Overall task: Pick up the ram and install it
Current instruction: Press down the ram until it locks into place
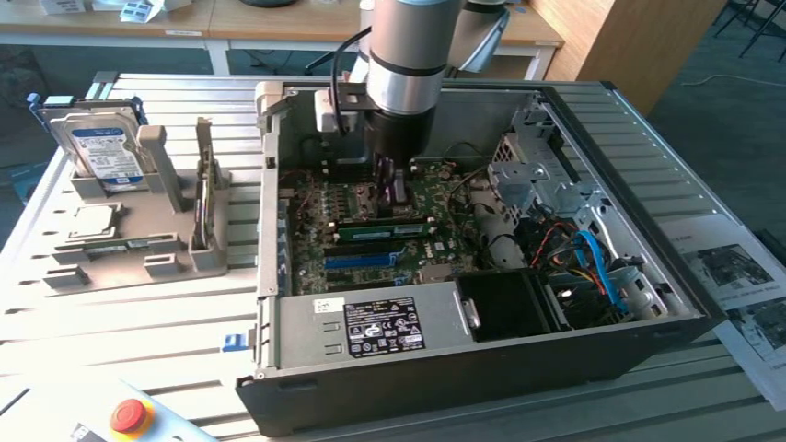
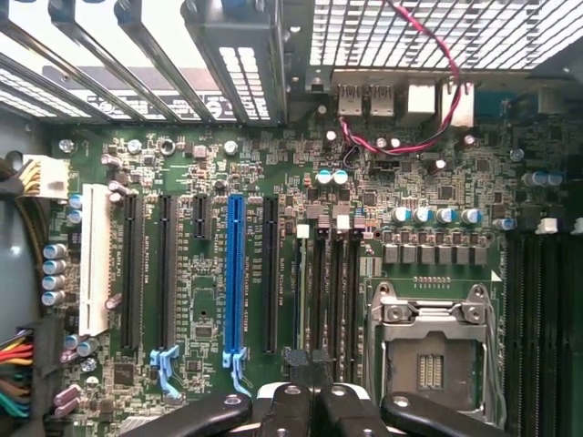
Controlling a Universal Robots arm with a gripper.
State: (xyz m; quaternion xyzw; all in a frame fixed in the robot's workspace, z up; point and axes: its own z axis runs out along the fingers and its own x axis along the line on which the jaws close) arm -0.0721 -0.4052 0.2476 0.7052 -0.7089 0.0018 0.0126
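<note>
The black two-fingered gripper [image 1: 396,189] is seen lowered inside the open black computer case [image 1: 491,364], fingers clenched together over the green motherboard [image 2: 273,273]. A long green ram stick [image 1: 383,222] is seated in a slot just beside it.

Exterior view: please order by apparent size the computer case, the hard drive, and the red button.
1. Computer case, by far the largest.
2. Hard drive.
3. Red button, smallest, though it sits nearer the camera.
</note>
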